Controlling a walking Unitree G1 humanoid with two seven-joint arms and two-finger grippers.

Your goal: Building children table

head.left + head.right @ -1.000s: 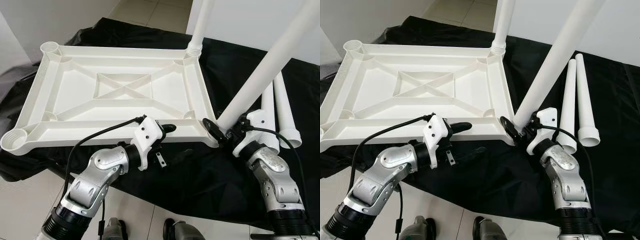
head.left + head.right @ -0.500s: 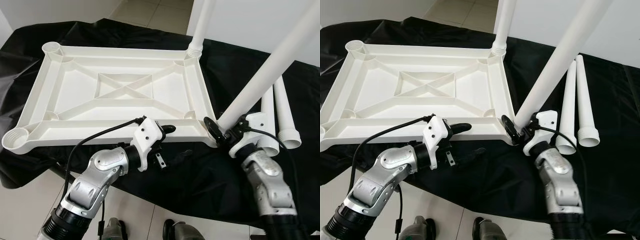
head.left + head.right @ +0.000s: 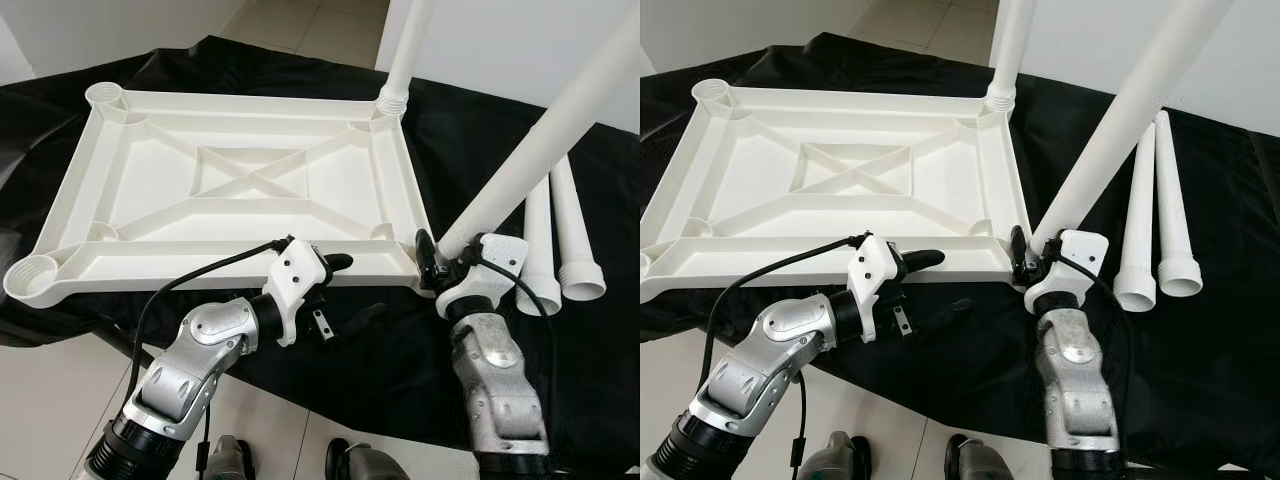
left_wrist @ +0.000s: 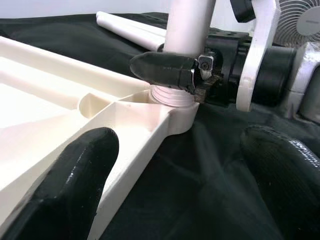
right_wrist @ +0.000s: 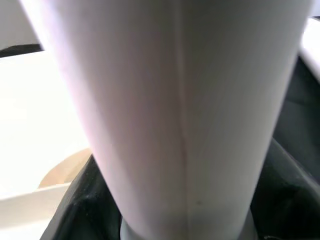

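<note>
Right hand (image 3: 437,262) clamps the leaning leg (image 3: 540,150) at the tabletop's (image 3: 250,180) near-right socket; left hand (image 3: 345,290) spread, beside.

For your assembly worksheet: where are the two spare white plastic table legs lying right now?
In the left eye view, the two spare white plastic legs lie side by side on the black cloth, right of the upturned white tabletop.

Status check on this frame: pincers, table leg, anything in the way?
Right pincer shut on leg, base at near-right corner socket of tabletop. Left pincer open at the near rim. Two spare legs lie apart; nothing blocking.
</note>
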